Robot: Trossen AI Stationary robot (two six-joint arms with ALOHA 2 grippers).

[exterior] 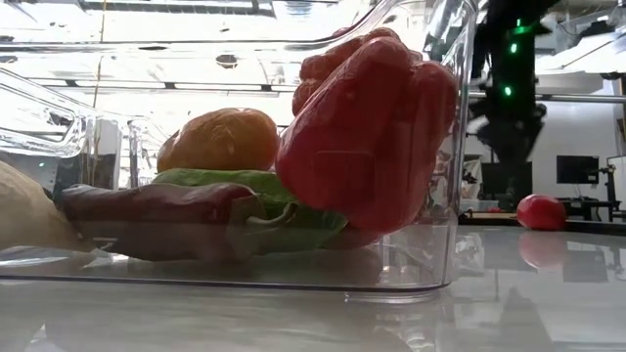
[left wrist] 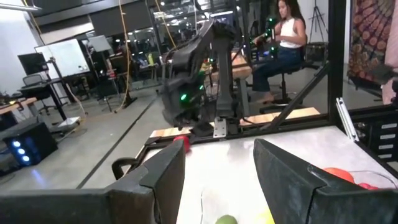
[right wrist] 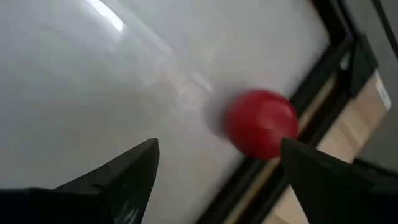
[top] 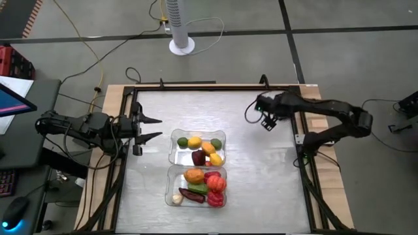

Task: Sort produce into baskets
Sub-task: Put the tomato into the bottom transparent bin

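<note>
Two clear tubs stand end to end mid-table. The far tub (top: 174, 151) holds a lime, yellow and orange pieces and a dark red one. The near tub (top: 171, 177) holds an orange piece, a red pepper (exterior: 367, 127), a tomato, a green piece, a purple one and a pale garlic bulb (top: 176, 198). A red ball-shaped fruit (right wrist: 261, 123) lies on the table near the far right corner; it also shows in the low view (exterior: 541, 211). My right gripper (right wrist: 217, 180) hovers open above it, fingers not touching. My left gripper (top: 153, 128) is open and empty left of the far tub.
A black frame rail (right wrist: 323, 87) and the wooden table edge run just beyond the red fruit. Bare table lies between the tubs and my right gripper (top: 264, 121). A person sits in the room beyond the table (left wrist: 283, 43).
</note>
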